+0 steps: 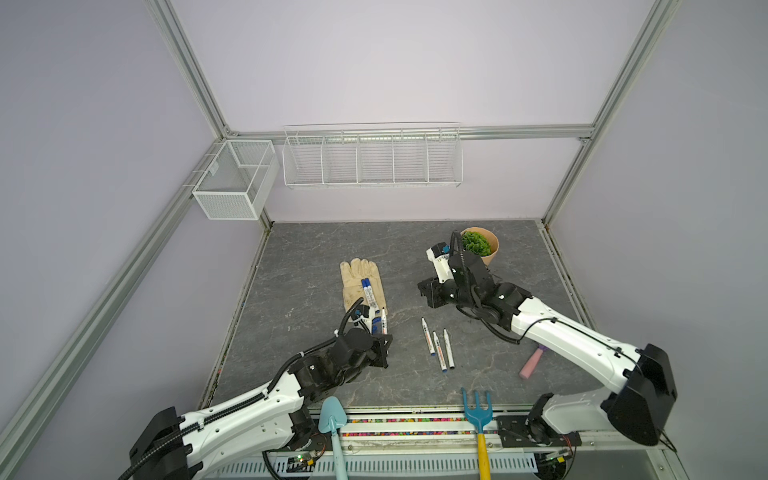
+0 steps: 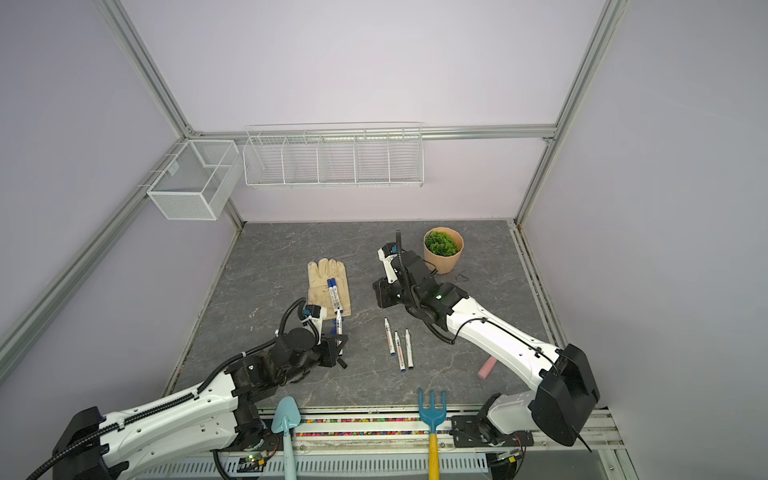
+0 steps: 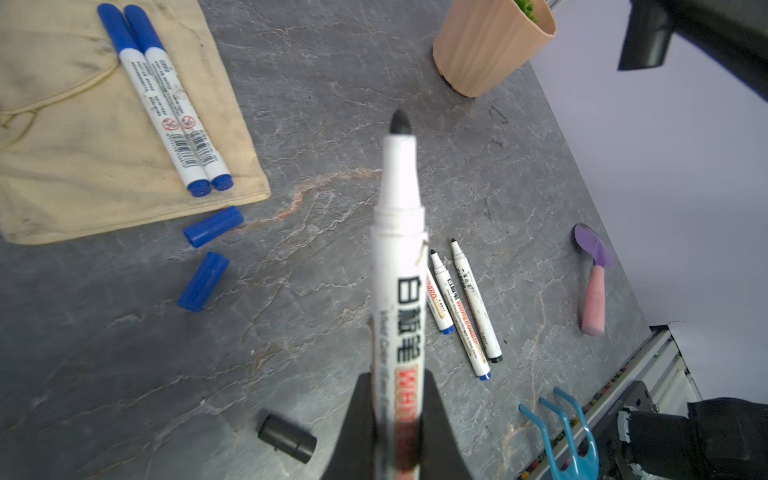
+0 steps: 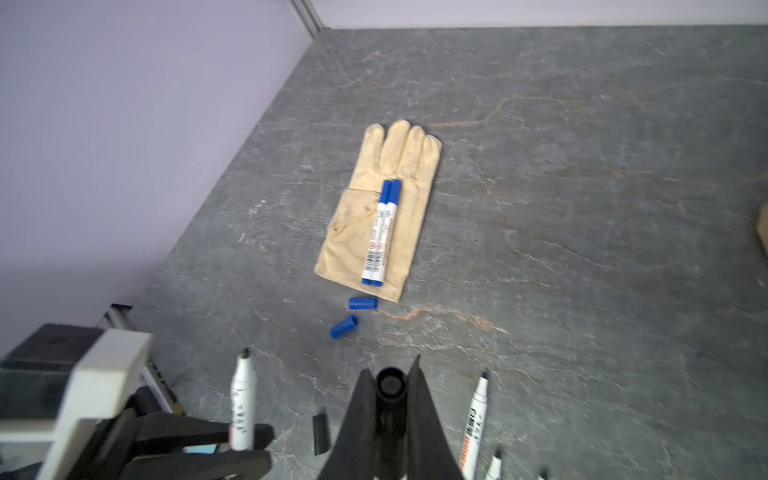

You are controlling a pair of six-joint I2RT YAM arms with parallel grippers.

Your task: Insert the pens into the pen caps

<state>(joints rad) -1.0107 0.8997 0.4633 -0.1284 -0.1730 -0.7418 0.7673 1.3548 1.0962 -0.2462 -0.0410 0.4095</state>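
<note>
left end effector [image 3: 397, 388] pinches an uncapped white plastic marker pen [image 3: 399, 249], black tip, printed barrel, at five o'clock of the beige fabric glove [image 1: 351, 283]. right end effector [image 4: 390, 368] pinches a short black cylindrical cap [image 4: 390, 387], open mouth showing, at the pen's two o'clock.

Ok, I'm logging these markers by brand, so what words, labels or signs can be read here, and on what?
"白板笔": on the held pen in the left end effector; red "WHITE" below it, the rest hidden in the grip.
"WHITEBOARD": on the middle of the three uncapped pens on the table.
Barcodes and red prohibition signs: on the two capped pens on the glove; their print is too small to read.
</note>
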